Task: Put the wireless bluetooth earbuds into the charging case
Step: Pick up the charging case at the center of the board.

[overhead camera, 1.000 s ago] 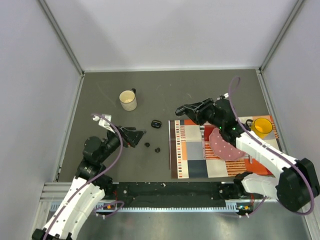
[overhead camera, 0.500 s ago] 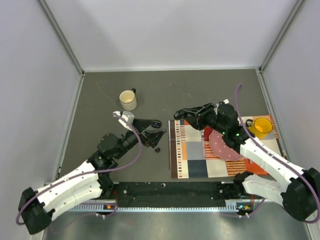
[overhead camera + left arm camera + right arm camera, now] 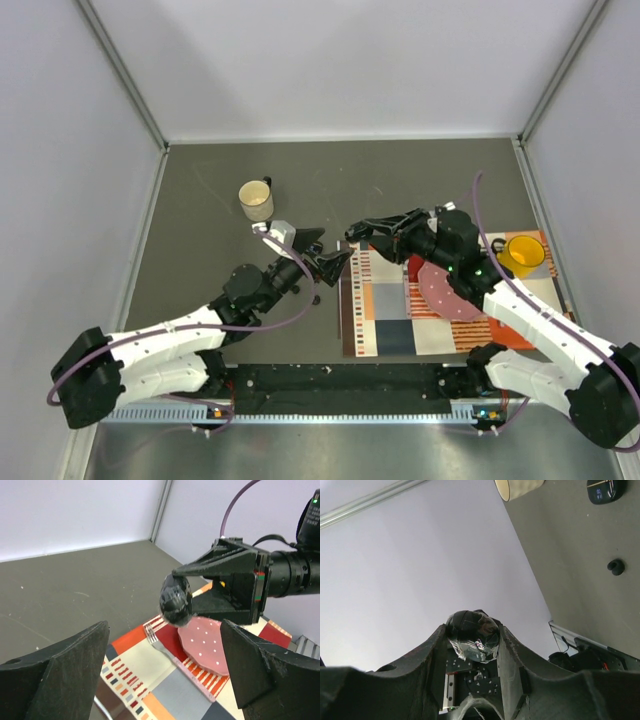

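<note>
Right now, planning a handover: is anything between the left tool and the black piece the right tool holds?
Nothing visible. The open left tool faces the black piece across clear air; only the right tool, clamping it from the opposite side, touches it.

A lab robot cell: a grey table (image 3: 400,170) boxed in by plain pale walls (image 3: 340,60) on metal posts (image 3: 125,75), with two cabled arms (image 3: 170,345) bolted to a slotted rail (image 3: 340,412). Test props lie about: a mug (image 3: 256,201) off to the left of the left pincer (image 3: 330,252), a patterned mat (image 3: 385,300) near the right pincer (image 3: 352,232).
</note>
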